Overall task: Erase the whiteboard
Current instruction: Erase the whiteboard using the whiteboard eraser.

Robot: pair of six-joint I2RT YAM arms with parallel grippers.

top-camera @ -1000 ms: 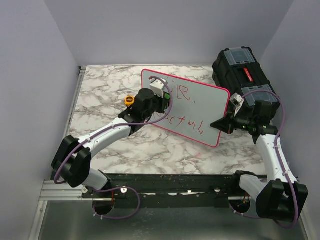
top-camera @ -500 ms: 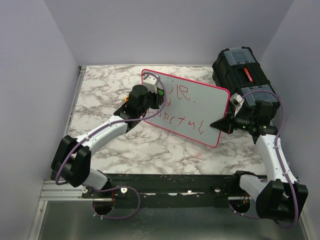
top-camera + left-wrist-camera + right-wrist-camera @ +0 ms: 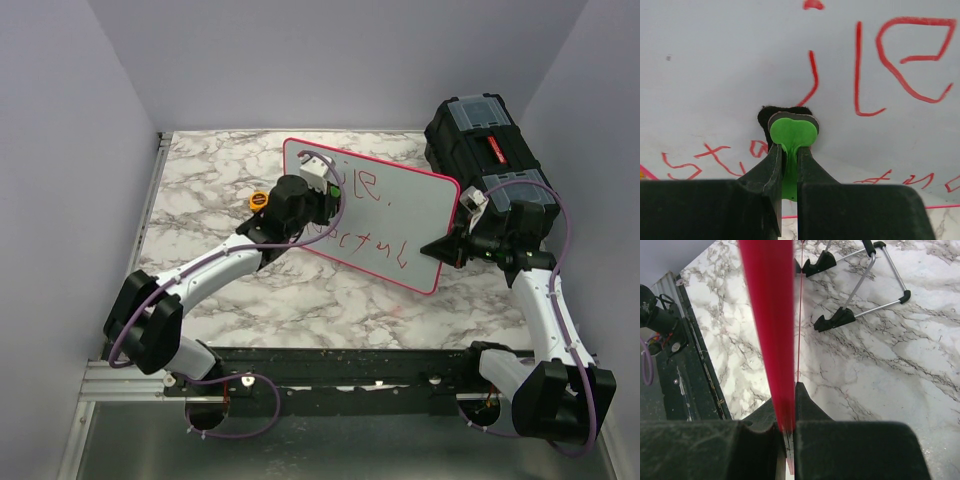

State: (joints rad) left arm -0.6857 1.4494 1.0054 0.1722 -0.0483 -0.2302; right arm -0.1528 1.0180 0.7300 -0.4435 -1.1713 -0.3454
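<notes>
My left fingers [image 3: 769,172] clench a green tab [image 3: 792,131], its black pad [image 3: 765,116], felt perhaps, pressed on the whiteboard [image 3: 715,60] just ahead, while my right fingers [image 3: 809,402] pinch its red rim [image 3: 767,315].

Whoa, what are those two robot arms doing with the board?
They are wiping a whiteboard clean. The left fingers pinch a green eraser with a black pad and hold it against the board. The right fingers clamp the board's pink-red edge to steady it. Red writing shows around the eraser, not yet wiped.
</notes>
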